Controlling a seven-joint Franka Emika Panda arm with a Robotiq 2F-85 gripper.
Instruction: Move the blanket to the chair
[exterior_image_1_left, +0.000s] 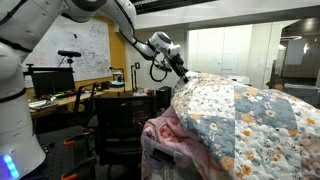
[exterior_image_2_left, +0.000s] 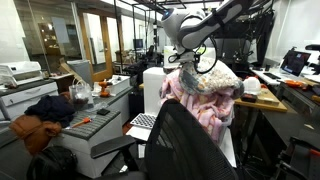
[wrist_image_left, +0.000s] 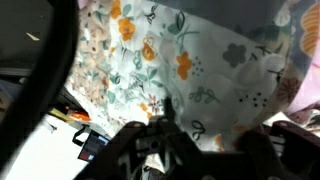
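The quilted patchwork blanket (exterior_image_1_left: 245, 120) of grey-blue and cream floral squares lies heaped over a pink fleece blanket (exterior_image_1_left: 163, 132); both exterior views show it (exterior_image_2_left: 207, 78). My gripper (exterior_image_1_left: 181, 70) (exterior_image_2_left: 186, 56) is at the quilt's top edge. In the wrist view the floral fabric (wrist_image_left: 190, 50) fills the middle of the frame and bulges between my two dark fingers (wrist_image_left: 212, 125), which stand apart. The black office chair (exterior_image_1_left: 120, 118) stands beside the heap. Its dark backrest (exterior_image_2_left: 190, 150) fills the foreground in an exterior view.
Desks with monitors (exterior_image_1_left: 52, 80) and clutter stand behind the chair. A grey cabinet with a printer (exterior_image_2_left: 20, 75), bags and clothes (exterior_image_2_left: 40, 115) is off to one side. A white tray with holes (exterior_image_2_left: 145, 121) lies on a low surface. A black curved bar (wrist_image_left: 45, 90) crosses the wrist view.
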